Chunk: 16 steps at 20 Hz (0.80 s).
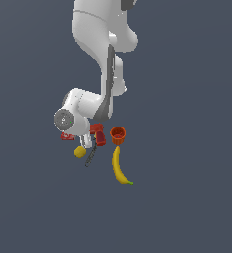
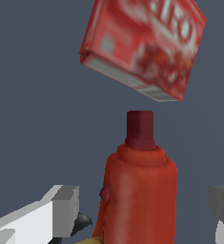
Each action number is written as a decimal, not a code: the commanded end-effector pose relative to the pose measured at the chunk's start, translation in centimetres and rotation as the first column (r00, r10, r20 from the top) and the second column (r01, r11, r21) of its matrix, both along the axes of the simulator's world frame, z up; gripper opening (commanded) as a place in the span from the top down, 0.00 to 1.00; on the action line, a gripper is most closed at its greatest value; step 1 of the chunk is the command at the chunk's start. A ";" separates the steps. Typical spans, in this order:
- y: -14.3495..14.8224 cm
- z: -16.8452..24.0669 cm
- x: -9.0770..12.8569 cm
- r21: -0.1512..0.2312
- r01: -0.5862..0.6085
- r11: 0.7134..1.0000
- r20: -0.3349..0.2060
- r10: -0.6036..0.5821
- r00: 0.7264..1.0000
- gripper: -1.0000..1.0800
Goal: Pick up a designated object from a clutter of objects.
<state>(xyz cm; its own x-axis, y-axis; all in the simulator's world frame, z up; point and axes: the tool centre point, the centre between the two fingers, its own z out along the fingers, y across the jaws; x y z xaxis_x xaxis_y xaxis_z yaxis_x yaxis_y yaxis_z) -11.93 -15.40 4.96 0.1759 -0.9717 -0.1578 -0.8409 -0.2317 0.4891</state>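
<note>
The red power drill (image 1: 98, 134) lies in the middle of the clutter, partly hidden by my wrist in the exterior view. In the wrist view the drill (image 2: 139, 190) fills the space between my fingers, its dark red tip pointing toward the flat red box (image 2: 144, 45). My gripper (image 1: 89, 142) is low over the drill. It is open (image 2: 142, 209), with one grey finger (image 2: 66, 209) on each side of the drill body and a gap on both sides. Nothing is held.
Seen from the exterior view, the flat red box (image 1: 66, 136) is left of the drill and the orange-red cup (image 1: 118, 134) is right of it. The yellow lemon (image 1: 79, 151), black wrench (image 1: 90, 157) and yellow banana (image 1: 119, 166) lie nearer the camera.
</note>
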 end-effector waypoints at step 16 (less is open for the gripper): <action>0.1 -2.2 -1.5 -0.002 0.004 1.000 -0.002 -0.004 1.000 1.00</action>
<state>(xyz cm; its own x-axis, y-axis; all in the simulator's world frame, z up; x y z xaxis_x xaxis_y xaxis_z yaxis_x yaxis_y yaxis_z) -12.58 -14.84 3.38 0.1849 -0.9705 -0.1547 -0.8462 -0.2373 0.4771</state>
